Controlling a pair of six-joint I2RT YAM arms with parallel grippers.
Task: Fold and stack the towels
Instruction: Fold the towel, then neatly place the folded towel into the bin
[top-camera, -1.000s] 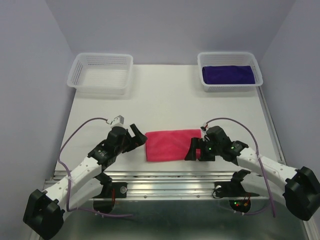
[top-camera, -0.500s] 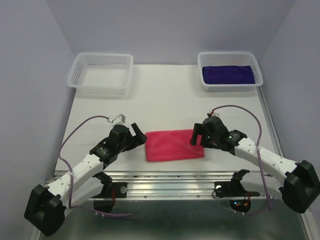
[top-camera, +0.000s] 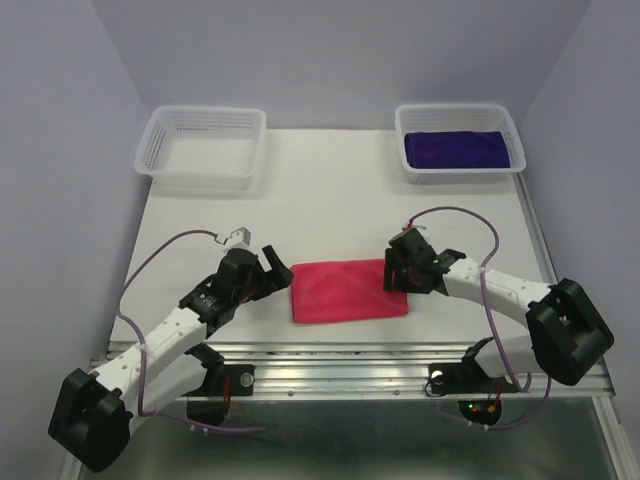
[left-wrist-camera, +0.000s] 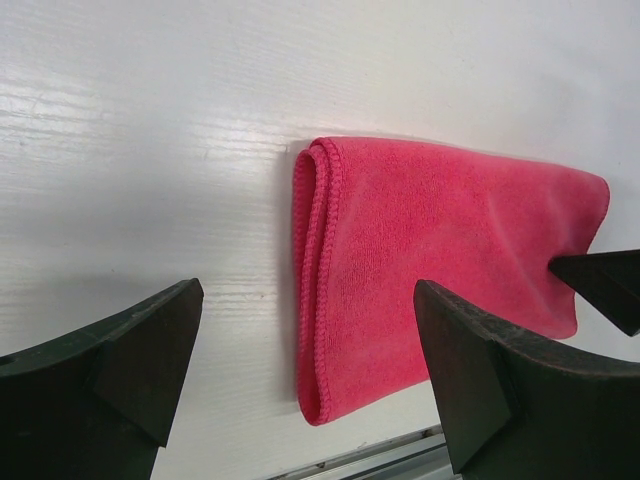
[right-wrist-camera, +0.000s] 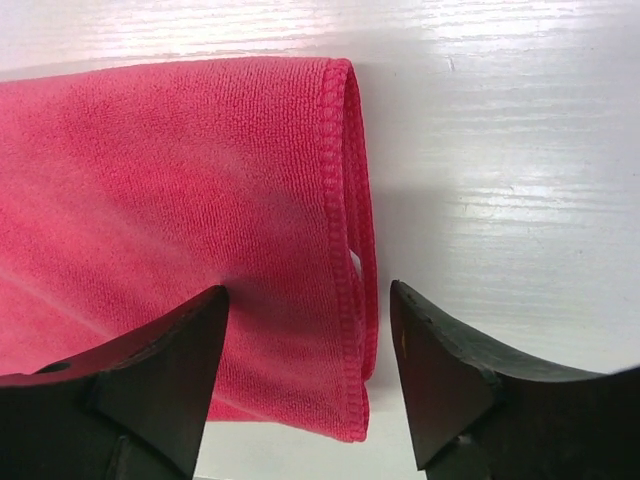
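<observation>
Near edge: pink towel (top-camera: 348, 290), folded, flat on table (top-camera: 330, 200). L gripper (top-camera: 272, 268) spread wide at its left edge; R gripper (top-camera: 393, 271) spread wide astride its right edge; neither grips. Far right: purple towel (top-camera: 457, 149) in basket (top-camera: 462, 177). Far left: 2nd basket (top-camera: 200, 150).

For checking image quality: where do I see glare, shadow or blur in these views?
Top external: even light, sharp, only soft shadows. Left wrist: pink towel sharp, table faintly glossy. Right wrist: bright glare streaks on the table right of the towel; weave sharp.
</observation>
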